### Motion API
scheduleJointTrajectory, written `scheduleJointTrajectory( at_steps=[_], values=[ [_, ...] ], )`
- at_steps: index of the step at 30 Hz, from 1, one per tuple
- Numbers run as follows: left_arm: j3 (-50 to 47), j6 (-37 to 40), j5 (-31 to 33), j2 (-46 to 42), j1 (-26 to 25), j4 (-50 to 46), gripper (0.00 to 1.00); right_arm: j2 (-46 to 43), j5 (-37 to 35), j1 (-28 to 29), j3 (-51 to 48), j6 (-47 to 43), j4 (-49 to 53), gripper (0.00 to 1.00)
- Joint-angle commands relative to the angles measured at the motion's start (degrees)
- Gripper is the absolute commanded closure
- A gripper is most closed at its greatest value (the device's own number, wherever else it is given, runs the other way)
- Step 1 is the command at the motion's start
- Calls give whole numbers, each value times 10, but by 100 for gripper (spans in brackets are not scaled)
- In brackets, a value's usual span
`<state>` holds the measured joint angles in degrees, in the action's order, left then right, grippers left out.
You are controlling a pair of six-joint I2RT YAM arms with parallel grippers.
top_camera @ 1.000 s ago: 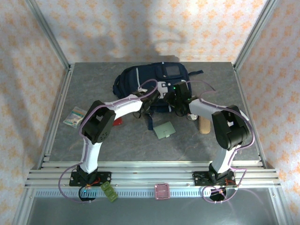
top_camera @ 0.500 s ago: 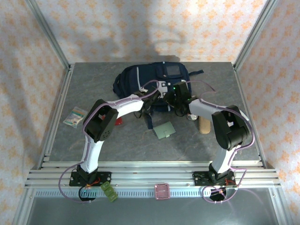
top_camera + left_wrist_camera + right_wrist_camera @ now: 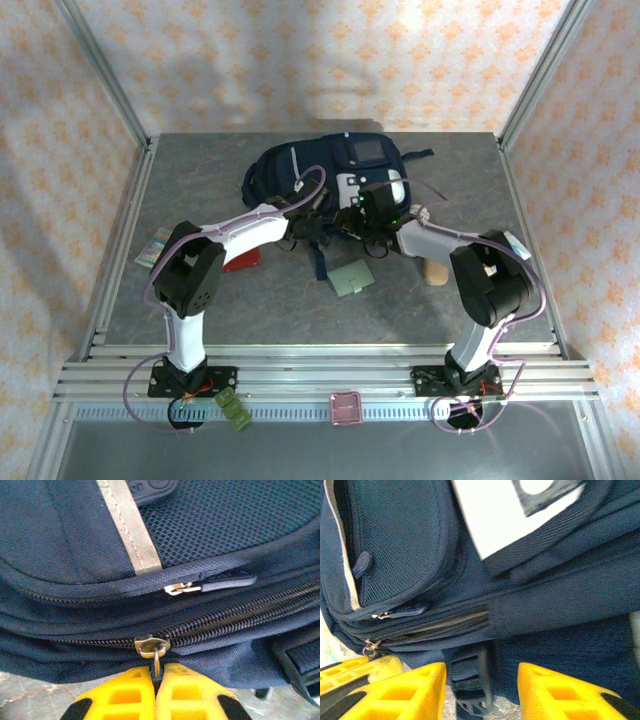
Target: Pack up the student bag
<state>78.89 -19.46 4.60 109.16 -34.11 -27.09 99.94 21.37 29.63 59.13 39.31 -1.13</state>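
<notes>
Zipper work is occupying both arms. The student bag (image 3: 330,165) is lying flat toward the middle of the table's (image 3: 220,300) far edge. The left gripper (image 3: 157,677) is pinching the brass zipper pull (image 3: 151,646) of the main zipper (image 3: 240,617). Its jaws are pressed together on the ring, probably so it can run the slider along the teeth and give access to the compartment for packing. The right gripper (image 3: 481,675) is standing partly spread, with a dark strap (image 3: 469,675) sitting between its fingers and no evident squeeze. It is likely bracing the bag's near side so the fabric is not sliding when the zipper gets pulled.
</notes>
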Motion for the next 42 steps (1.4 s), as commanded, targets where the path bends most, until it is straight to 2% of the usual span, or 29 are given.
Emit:
scheduleJointTrajectory(
  at_steps=[1,4,8,12,18,22,28,33,37,42],
  values=[
    [0,-6,-42,-20,-18,21,100,20,-1,5,27,20,-5,59],
    [2,-7,-26,-22,-22,14,100,53,-47,5,50,30,33,60],
    [10,8,73,-12,-16,-24,100,96,-114,2,67,38,80,61],
    [-2,7,103,-8,20,-43,100,131,-149,-11,67,50,102,63],
    [-38,10,136,-32,80,-38,100,142,-160,-23,53,59,100,64],
    [-49,16,152,-36,99,-39,100,139,-156,-24,52,59,91,64],
    [-69,21,97,-59,72,-41,100,138,-169,-30,84,41,104,64],
    [-95,7,1,-79,8,-32,100,137,-193,-49,124,18,118,64],
    [-84,-10,-35,-82,-39,-19,100,153,-186,-67,165,4,122,63],
    [-15,-27,-23,-49,-62,5,100,176,-142,-70,218,-21,110,59]
  ],
)
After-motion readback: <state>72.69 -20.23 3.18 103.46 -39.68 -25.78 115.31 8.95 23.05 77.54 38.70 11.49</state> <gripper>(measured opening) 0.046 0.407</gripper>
